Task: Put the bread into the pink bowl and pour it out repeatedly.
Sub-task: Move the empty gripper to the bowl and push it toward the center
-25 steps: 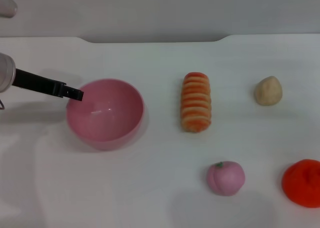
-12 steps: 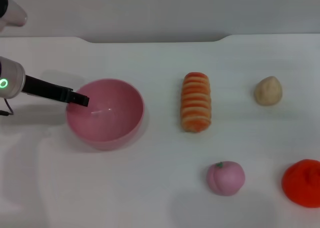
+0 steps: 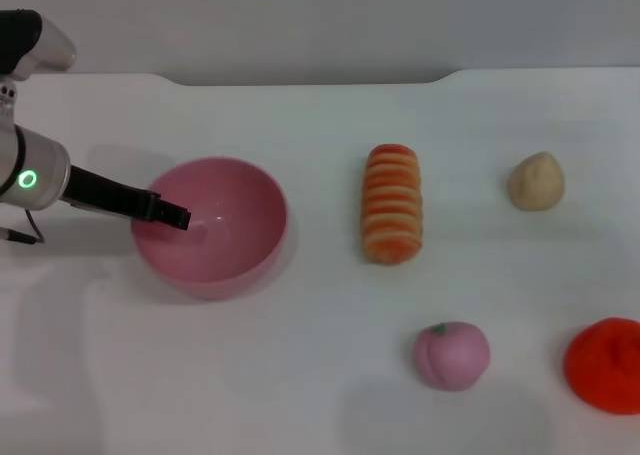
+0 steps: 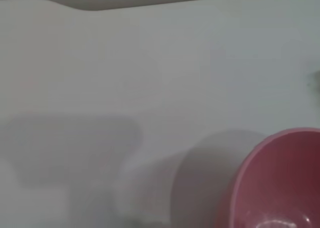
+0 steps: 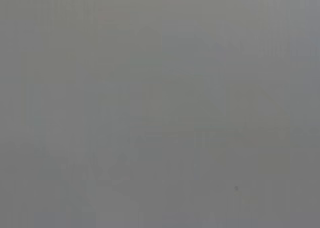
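The pink bowl (image 3: 225, 237) stands upright and empty on the white table, left of centre. A part of its rim, the pink bowl (image 4: 280, 180), also shows in the left wrist view. The bread (image 3: 392, 203), striped orange and cream, lies on the table to the right of the bowl, well apart from it. My left gripper (image 3: 174, 216) reaches in from the left as a thin black bar. Its tip is over the bowl's left rim, just inside the bowl. My right gripper is out of view; the right wrist view is plain grey.
A beige egg-shaped lump (image 3: 536, 181) sits at the right rear. A pink peach-like ball (image 3: 452, 355) lies front right, and an orange-red object (image 3: 605, 363) is at the right edge. The table's back edge meets a grey wall.
My left arm has moved right and slightly toward the front; its tip went from the bowl's outer left rim to just inside it. Bowl and bread stay put.
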Robot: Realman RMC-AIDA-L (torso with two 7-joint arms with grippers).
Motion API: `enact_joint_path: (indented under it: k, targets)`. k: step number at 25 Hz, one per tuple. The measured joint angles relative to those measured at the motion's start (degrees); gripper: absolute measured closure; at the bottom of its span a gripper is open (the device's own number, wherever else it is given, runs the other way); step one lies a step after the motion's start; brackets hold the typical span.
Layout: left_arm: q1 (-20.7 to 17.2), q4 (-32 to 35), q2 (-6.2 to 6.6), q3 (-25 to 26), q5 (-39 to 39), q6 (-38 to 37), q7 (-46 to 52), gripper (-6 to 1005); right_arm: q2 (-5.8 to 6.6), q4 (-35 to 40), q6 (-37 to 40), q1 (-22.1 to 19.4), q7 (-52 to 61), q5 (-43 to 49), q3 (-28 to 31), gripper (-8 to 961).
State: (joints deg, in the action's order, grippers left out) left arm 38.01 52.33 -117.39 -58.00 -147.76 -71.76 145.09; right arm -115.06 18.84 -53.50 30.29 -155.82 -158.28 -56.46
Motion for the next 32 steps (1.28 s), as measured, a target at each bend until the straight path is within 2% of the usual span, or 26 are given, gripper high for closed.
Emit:
enact_joint_path:
  k: [15,20,25,31,32]
  targets:
    - [-0.2,0.6,-0.21,0.5,-0.8,1.1,1.4,295,0.01,0.1,-0.3,-0.7,0.0,0.0,-0.1,416]
    - [0.0,1.1,-0.15,0.1,-1.0,1.2,1.0,482,-0.01,0.1,-0.7,-0.9,0.0,0.0,-0.1,417]
    - [0.1,1.2,-0.12,0.0,-1.0,0.8,0.9,744,-0.08,0.2,-1.0,-1.2,0.0,-0.2,-0.1,417]
    - [0.0,1.2,-0.11,0.0,-1.0,0.3,0.9,937,-0.08,0.1,-1.4,-1.4,0.0,-0.3,-0.1,417]
    - [0.0,1.2,-0.11,0.0,-1.0,0.3,0.9,940,-0.08,0.1,-1.4,-1.4,0.0,-0.3,-0.1,417]
